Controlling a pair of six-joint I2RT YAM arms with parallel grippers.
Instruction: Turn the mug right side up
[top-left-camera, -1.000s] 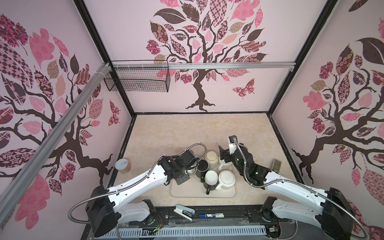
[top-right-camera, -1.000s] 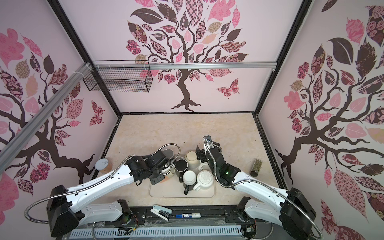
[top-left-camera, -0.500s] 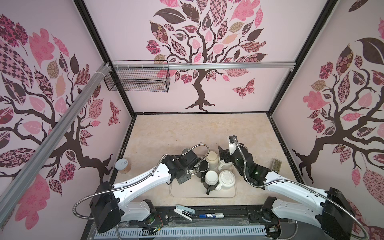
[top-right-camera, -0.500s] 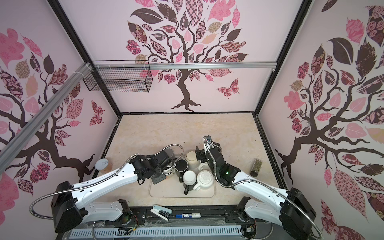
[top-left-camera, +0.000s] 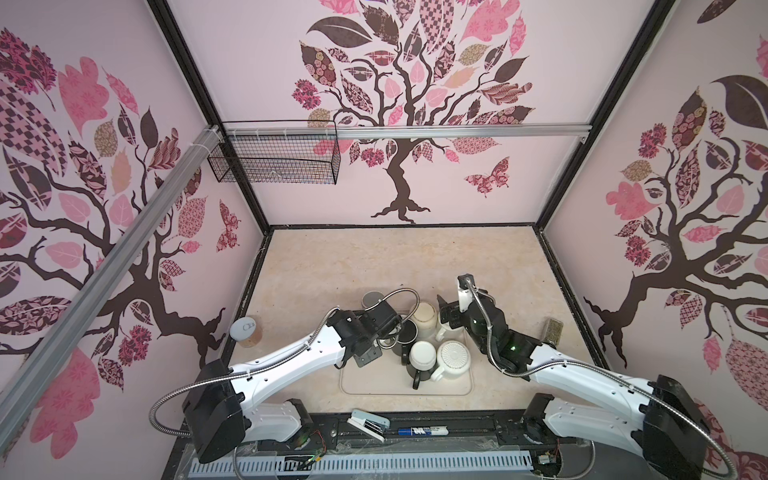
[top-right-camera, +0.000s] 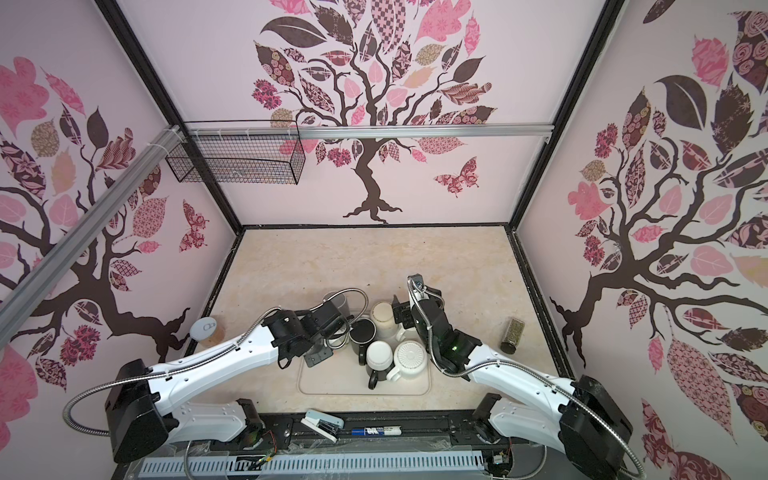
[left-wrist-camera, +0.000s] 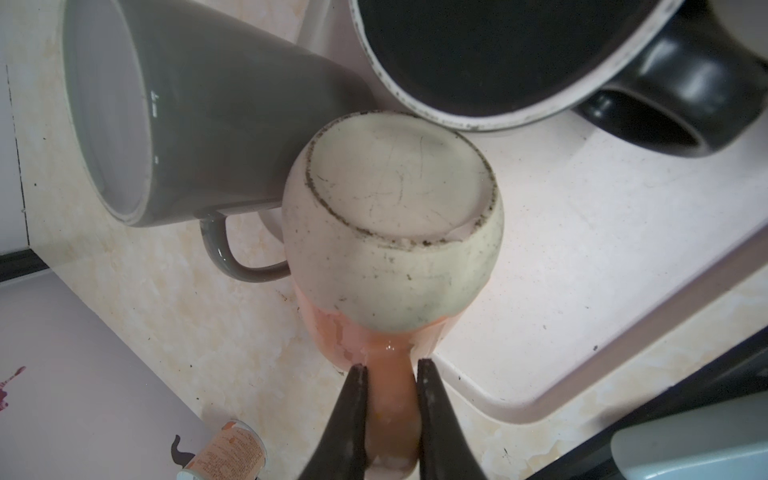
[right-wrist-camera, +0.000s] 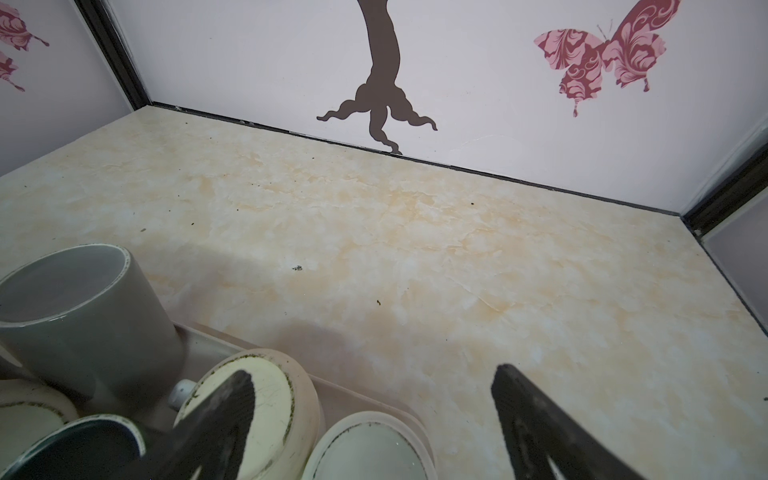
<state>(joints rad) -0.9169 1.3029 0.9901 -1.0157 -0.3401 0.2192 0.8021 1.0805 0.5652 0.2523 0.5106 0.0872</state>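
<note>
left pincer (left-wrist-camera: 388, 368): clenched on the orange handle (left-wrist-camera: 390, 395) of the mug (left-wrist-camera: 390, 216), with both fingers (left-wrist-camera: 353, 407) pressed against the handle's sides.
mug is bottom-up: the scuffed cream base faces the wrist camera, and there is orange glaze lower down the wall.
position: over the edge of the tray (left-wrist-camera: 582, 249), partly above the tray and partly above bare worktop (left-wrist-camera: 166, 332). cannot tell whether it rests there or is lifted clear.
neighbours: grey mug (left-wrist-camera: 199, 116) just beside it, base up. black mug (left-wrist-camera: 519, 54) upright on the tray, its pale rim just beside the held mug's base.
in both top views the held mug is hidden under the left wrist.

right pincer (right-wrist-camera: 376, 372): released, jaws spread wide, nothing between them.
one finger (right-wrist-camera: 224, 419) crosses in front of a cream mug (right-wrist-camera: 282, 399) that stands base-up on the tray; contact not clear. the other finger is over bare worktop.
in a top view that cream mug (top-left-camera: 424, 318) stands at the tray's far side, next to the black mug (top-left-camera: 409, 332).
</note>
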